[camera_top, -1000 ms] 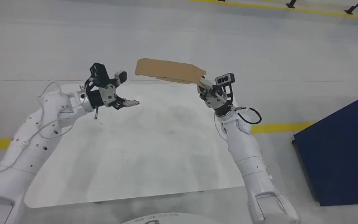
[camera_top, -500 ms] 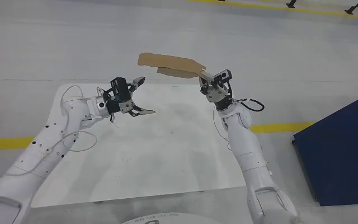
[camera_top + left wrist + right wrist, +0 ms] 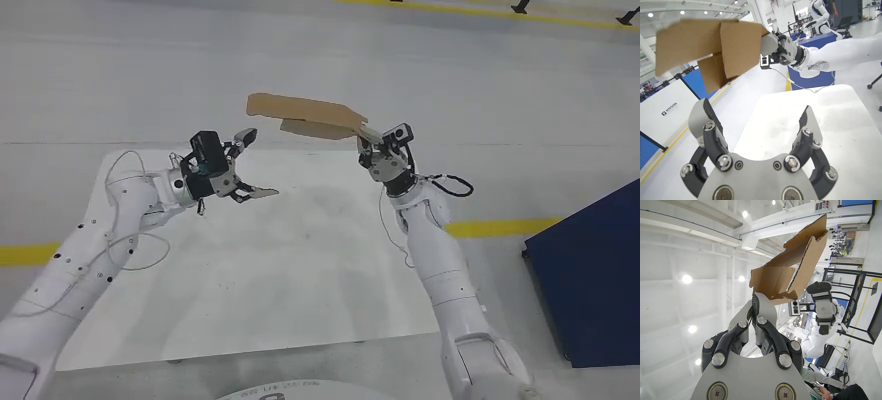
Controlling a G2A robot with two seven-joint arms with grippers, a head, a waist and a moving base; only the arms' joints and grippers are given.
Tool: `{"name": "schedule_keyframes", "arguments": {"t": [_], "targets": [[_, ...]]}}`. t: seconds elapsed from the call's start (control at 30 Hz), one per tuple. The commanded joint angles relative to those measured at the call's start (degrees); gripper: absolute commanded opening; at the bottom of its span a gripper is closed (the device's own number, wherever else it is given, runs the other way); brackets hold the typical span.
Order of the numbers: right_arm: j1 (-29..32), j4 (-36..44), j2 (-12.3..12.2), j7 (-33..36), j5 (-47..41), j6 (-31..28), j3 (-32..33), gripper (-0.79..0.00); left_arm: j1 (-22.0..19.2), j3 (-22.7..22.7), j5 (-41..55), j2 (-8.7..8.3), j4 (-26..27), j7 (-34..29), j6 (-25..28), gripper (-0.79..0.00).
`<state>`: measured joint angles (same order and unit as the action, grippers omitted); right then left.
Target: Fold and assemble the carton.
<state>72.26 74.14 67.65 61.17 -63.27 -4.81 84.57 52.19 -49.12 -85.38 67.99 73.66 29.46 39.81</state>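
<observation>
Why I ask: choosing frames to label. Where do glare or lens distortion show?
Top view: even light, dull sheen on the table. Left wrist view: glare whitens the table's far end, and the wide lens bows its edges. Right wrist view: ceiling lamps flare brightly behind the carton.

Matt corrugated cardboard carton (image 3: 300,108) (fluted edges bare) — table (image 3: 250,290) smooth, faintly glossy; left gripper (image 3: 756,103) brushed metal.

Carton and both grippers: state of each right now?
carton: partly opened, flaps loose, not assembled, held in the air.
right gripper: shut on the carton's edge.
left gripper: open, empty, above the table.
</observation>
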Motion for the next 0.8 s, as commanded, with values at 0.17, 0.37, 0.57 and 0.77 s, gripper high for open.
{"name": "schedule_keyframes", "arguments": {"t": [0.17,0.37,0.57,0.77], "targets": [[-0.9,-0.1,-0.1,-1.7,1.0,4.0,-0.4,-0.785,0.9,0.1,-3.1,-0.35,2.3,-2.0,2.3,-0.077],[-1.1,-0.1,-0.4,0.3,3.9,7.4,-1.0,-0.785,-0.3,0.2,-2.2,0.06,1.7,-3.4,2.0,-0.083],[-1.3,-0.6,-0.6,2.7,3.5,9.1,-0.6,-0.785,-1.3,-0.3,-2.4,0.33,0.3,-4.9,0.0,-0.123],[-1.6,-0.6,-0.6,2.7,4.1,9.6,-1.0,-0.785,-1.7,-0.2,-2.9,0.51,-0.3,-5.8,0.3,-0.209]]}}
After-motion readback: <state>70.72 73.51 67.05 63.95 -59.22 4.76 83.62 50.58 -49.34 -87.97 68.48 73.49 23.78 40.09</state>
